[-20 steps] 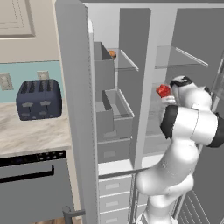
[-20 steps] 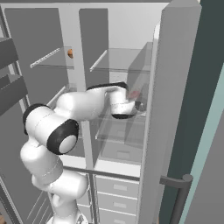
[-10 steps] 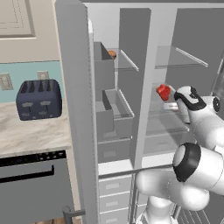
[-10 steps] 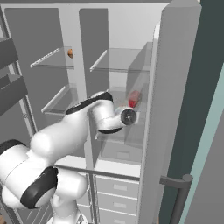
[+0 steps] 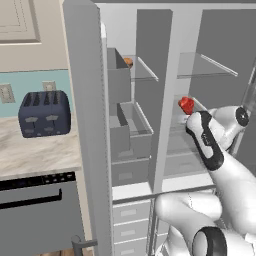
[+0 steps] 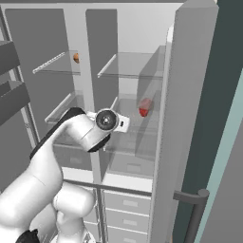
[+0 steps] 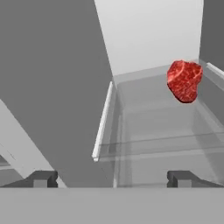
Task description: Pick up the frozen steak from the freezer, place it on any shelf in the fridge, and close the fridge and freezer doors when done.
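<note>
Red frozen steak [image 7: 184,81] on glass shelf [image 7: 144,127], end effector [image 7: 111,178] spread

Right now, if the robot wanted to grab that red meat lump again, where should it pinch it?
Probably across the middle of the frozen steak, its chunkiest part. It sits on a glass shelf in the fridge, near the right wall in the hand view, so coming straight in from the open front looks best. The gripper has its jaws open and holds nothing.
</note>
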